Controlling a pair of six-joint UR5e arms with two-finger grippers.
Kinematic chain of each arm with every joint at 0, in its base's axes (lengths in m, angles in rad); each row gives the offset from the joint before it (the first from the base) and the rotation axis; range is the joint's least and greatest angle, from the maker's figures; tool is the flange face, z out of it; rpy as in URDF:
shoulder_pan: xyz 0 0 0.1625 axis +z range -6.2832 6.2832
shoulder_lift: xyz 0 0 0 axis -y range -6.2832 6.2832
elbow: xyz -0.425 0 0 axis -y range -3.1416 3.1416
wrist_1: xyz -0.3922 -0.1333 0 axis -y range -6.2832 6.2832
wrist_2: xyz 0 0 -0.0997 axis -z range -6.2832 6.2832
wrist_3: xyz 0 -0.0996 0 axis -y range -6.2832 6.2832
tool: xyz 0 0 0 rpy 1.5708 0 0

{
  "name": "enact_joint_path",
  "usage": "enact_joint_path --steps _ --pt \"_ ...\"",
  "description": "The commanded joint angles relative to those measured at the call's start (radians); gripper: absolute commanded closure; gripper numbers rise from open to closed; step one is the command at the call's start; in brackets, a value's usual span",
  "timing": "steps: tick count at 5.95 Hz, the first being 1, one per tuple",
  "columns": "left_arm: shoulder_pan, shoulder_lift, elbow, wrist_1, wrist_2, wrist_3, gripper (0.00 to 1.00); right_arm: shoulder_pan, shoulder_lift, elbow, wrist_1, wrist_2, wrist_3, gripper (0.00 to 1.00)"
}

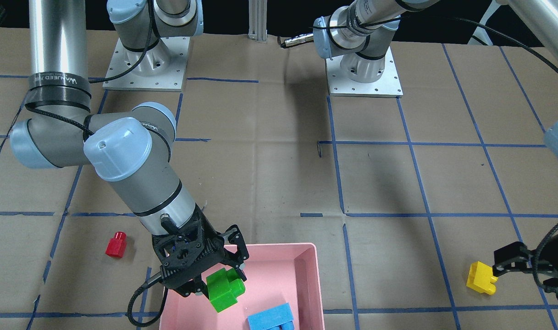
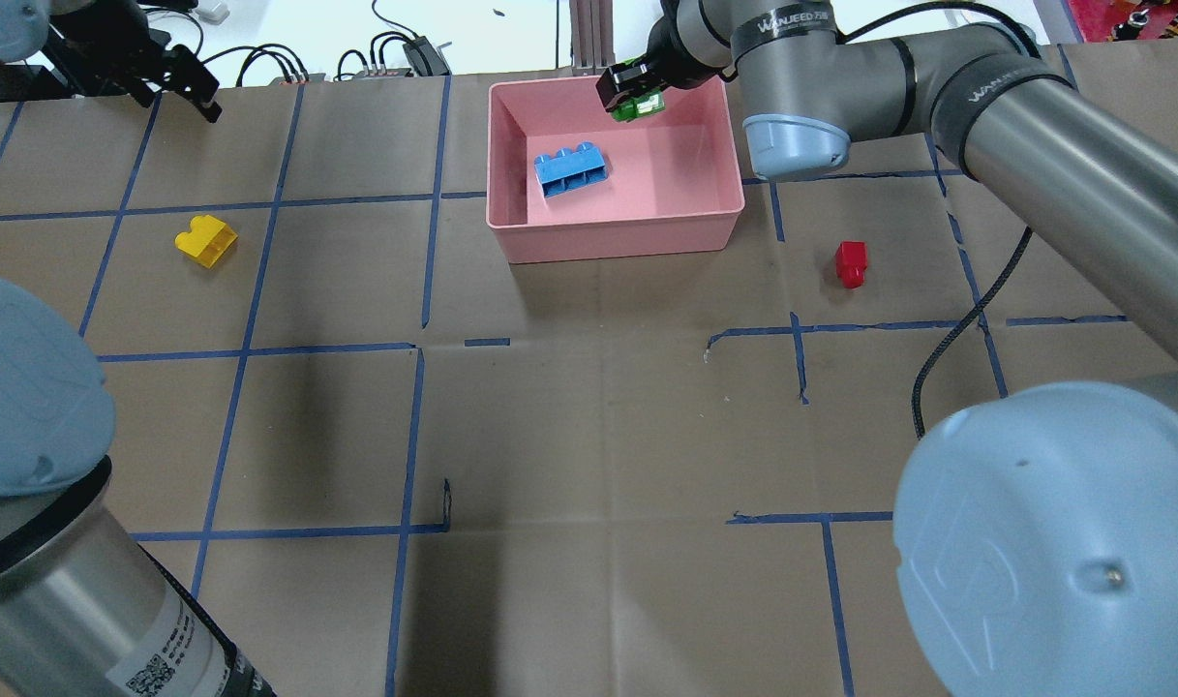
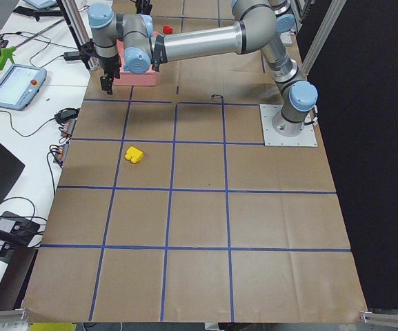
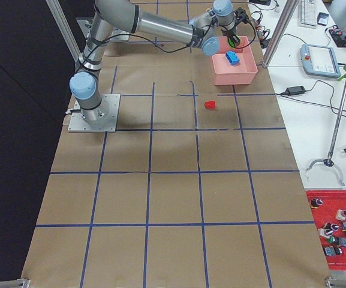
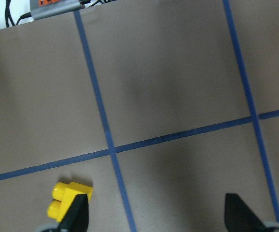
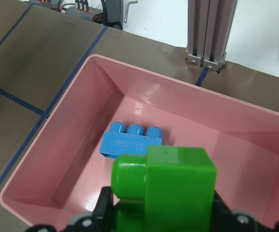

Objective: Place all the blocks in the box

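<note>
My right gripper (image 1: 214, 282) is shut on the green block (image 1: 224, 288) and holds it above the pink box (image 1: 279, 247), over its half nearer the red block. In the right wrist view the green block (image 6: 168, 188) hangs over the box (image 6: 57, 145), with the blue block (image 6: 132, 140) lying inside. The red block (image 2: 851, 263) lies on the table to the right of the box (image 2: 608, 242). The yellow block (image 2: 206, 241) lies far to the left. My left gripper (image 5: 158, 217) is open and empty above the table, with the yellow block (image 5: 66, 200) beside one fingertip (image 5: 76, 212).
An aluminium post (image 2: 589, 34) stands just beyond the box's far rim. The two arm bases (image 1: 146, 59) (image 1: 363, 68) are bolted at the robot's side of the table. Blue tape lines grid the brown table cover. Cables and devices lie beyond the far edge.
</note>
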Motion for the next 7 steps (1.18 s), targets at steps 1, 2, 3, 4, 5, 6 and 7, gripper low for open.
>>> enact_joint_path --steps 1,2,3,4,5,6,7 --pt "0.091 -0.024 -0.050 0.014 0.006 0.303 0.01 0.002 0.023 -0.004 -0.127 -0.005 -0.004 0.00" --pt "0.091 -0.022 -0.120 0.052 0.004 0.321 0.01 0.002 0.023 -0.004 -0.128 -0.008 -0.004 0.00" --pt "0.090 -0.034 -0.198 0.217 0.001 0.320 0.01 0.002 0.015 -0.004 -0.122 -0.017 -0.002 0.00" --pt "0.087 -0.037 -0.238 0.297 -0.002 0.315 0.01 0.000 -0.001 0.020 -0.121 -0.020 -0.002 0.00" --pt "0.087 -0.069 -0.239 0.318 -0.004 0.318 0.01 -0.027 -0.052 0.026 -0.027 -0.038 -0.002 0.00" --pt "0.087 -0.098 -0.251 0.330 -0.037 0.315 0.01 -0.065 -0.130 0.026 0.158 -0.096 -0.001 0.00" --pt "0.085 -0.104 -0.262 0.329 -0.074 0.274 0.01 -0.123 -0.209 0.028 0.289 -0.138 0.002 0.00"
